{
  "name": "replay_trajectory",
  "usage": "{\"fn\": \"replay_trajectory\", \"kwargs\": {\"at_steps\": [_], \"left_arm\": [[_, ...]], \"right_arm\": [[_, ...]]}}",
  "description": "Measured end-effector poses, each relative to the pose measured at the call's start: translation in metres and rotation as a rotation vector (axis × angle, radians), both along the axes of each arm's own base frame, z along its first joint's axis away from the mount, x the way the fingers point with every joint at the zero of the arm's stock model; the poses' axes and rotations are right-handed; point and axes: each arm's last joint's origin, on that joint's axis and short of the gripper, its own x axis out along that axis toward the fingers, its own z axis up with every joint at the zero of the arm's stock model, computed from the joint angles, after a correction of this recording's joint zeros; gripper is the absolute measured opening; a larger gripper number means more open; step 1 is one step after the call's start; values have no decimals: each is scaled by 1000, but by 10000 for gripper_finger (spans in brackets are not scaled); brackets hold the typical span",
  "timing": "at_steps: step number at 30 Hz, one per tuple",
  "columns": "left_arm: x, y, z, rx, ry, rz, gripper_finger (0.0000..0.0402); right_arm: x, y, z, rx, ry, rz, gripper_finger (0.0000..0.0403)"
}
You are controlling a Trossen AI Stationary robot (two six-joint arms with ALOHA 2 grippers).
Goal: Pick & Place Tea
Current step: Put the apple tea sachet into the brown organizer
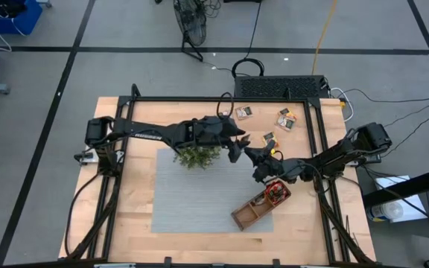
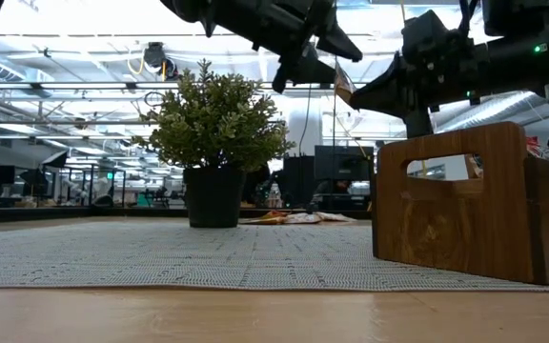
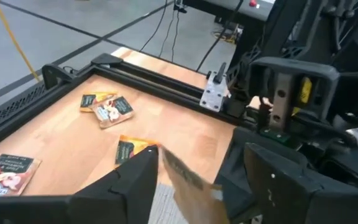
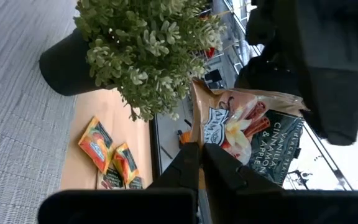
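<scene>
A tea sachet (image 4: 247, 134), printed with cinnamon and apple, hangs in the air between my two grippers, above the table's middle and just right of the plant. My right gripper (image 4: 201, 149) is shut on it, coming from the table's right side (image 1: 250, 155). My left gripper (image 3: 191, 186) is open and faces it from the left (image 1: 237, 149). Its fingers stand on either side of the sachet's blurred free edge (image 3: 188, 177) without touching it. In the low view the sachet (image 2: 343, 84) shows between the two grippers, high above the mat. My right gripper pinches the sachet between its two fingers at one edge (image 4: 204, 138). The fingers lie about level and point from the table's right side toward its left. The sachet is lifted clear of the table and stands on edge beyond the fingertips.
A potted plant (image 1: 197, 155) stands on the grey mat (image 1: 199, 197) just under my left arm. The wooden tray (image 1: 253, 210) lies slanted at the mat's right edge, red sachets (image 1: 276, 193) in its far compartment. Loose sachets (image 1: 244, 112) (image 1: 285, 119) (image 1: 269, 138) lie on the far wood.
</scene>
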Motion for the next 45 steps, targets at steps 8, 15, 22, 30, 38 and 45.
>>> {"fn": "replay_trajectory", "kwargs": {"at_steps": [8, 15, 22, 30, 38, 45], "left_arm": [[-1, 4, -1, -7, 12, 4, 175], [-1, 6, -1, -44, 9, -56, 80], [-3, 9, 1, 19, 20, -122, 7], [-27, -9, 50, 369, -26, -92, 3], [-35, -66, 60, 594, -29, -244, 2], [-27, -132, 23, 668, -106, -327, 1]], "right_arm": [[0, -1, 0, 0, -1, -27, 0], [0, -1, 0, 0, 0, -30, 0], [0, -1, 0, 62, -40, -30, 3], [-1, -1, -3, 364, -217, -35, 38], [-17, -7, 1, 484, -348, -116, 31], [-56, -14, 34, 447, -507, -238, 8]]}}
